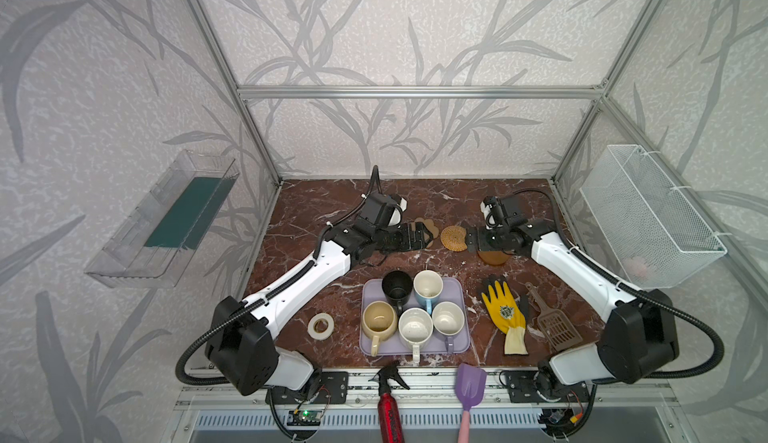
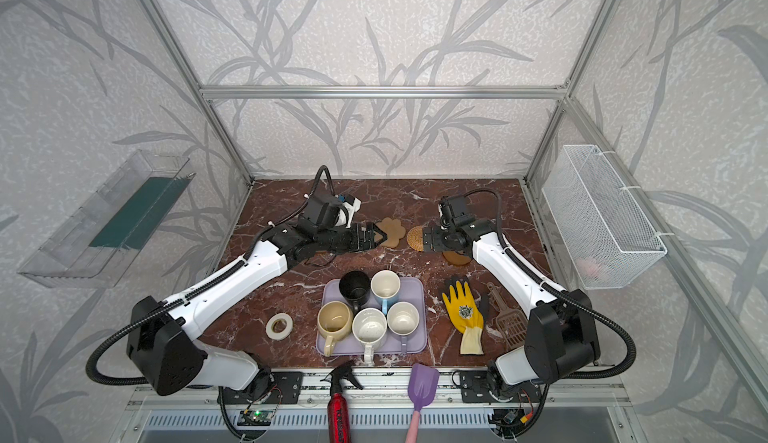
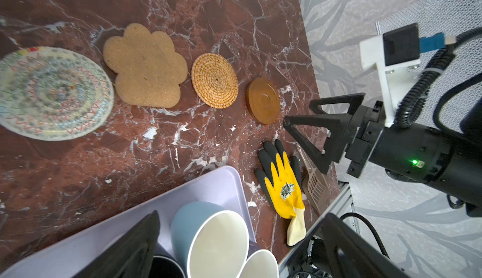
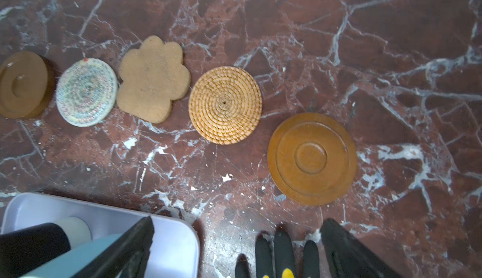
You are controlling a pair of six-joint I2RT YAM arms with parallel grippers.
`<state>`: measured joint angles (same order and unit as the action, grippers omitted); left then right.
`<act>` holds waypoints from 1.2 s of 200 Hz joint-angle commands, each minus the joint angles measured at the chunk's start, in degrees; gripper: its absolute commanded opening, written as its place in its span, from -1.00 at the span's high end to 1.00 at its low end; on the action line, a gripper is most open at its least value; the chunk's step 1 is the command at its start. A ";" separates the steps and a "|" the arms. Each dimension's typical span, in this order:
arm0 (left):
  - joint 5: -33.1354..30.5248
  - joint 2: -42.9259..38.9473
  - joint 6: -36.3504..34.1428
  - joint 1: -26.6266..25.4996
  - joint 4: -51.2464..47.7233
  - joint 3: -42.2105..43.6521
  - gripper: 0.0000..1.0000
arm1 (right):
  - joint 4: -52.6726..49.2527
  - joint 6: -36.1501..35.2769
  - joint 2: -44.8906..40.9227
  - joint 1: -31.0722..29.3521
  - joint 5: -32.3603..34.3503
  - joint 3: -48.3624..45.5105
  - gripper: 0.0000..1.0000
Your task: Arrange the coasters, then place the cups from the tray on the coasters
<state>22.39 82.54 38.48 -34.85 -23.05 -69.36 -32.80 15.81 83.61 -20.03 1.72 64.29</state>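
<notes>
Five coasters lay in a loose row on the marble table (image 4: pixel 391 55), beyond the tray (image 1: pixel 456 292): amber disc (image 4: pixel 23 85), woven white round (image 4: pixel 86 92), tan flower mat (image 4: pixel 154 79), rattan round (image 4: pixel 224 105), second amber disc (image 4: pixel 311 158), the last nearer the tray.

The cups stood upright on the tray, packed close: black (image 1: pixel 397 286), light blue (image 1: pixel 428 287), beige (image 1: pixel 379 320), speckled (image 1: pixel 415 328), lavender-grey (image 1: pixel 448 318). You'd judge them ceramic: weighty, stiff, slick, breakable. Take a rim wall, one finger inside; neighbours crowded the handles.

Left gripper (image 2: pixel 376 238) hovered wide and empty by the flower mat. Right gripper (image 3: pixel 298 112) was spread and empty near the second disc.
</notes>
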 commanded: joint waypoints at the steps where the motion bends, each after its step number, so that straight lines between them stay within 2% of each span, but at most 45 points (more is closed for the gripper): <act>1: 1.44 1.42 1.22 -1.48 4.42 -0.48 -0.99 | 0.26 -0.14 -0.10 2.84 -1.48 -2.16 -0.98; 31: 0.90 5.68 -0.33 -3.58 3.54 -5.21 -0.99 | -1.01 -1.87 0.75 6.75 -2.95 -3.16 -0.98; 62: -0.44 11.63 -3.13 -5.78 -0.64 -12.12 -0.99 | 0.76 -0.46 2.12 9.70 -3.42 -4.40 -0.99; 87: -3.00 16.05 -3.50 -6.98 -3.19 -16.63 -0.99 | 0.99 0.22 6.19 11.44 -3.11 -3.02 -0.98; 116: -3.47 18.24 -3.08 -7.41 -2.09 -18.11 -0.99 | -0.67 -0.45 11.14 12.73 -1.10 0.30 -1.00; 191: -2.42 22.91 -2.01 -8.04 -2.20 -23.14 -0.99 | -1.78 -1.63 18.73 14.21 1.40 3.94 -0.31; 240: -1.47 22.59 -1.92 -8.05 -1.24 -21.41 -0.98 | -2.18 -2.63 21.80 15.35 1.82 5.57 -0.26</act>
<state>20.47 105.23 36.16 -42.70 -25.23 -90.91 -33.61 14.09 104.51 -5.41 2.61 67.94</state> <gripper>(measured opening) 0.993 0.637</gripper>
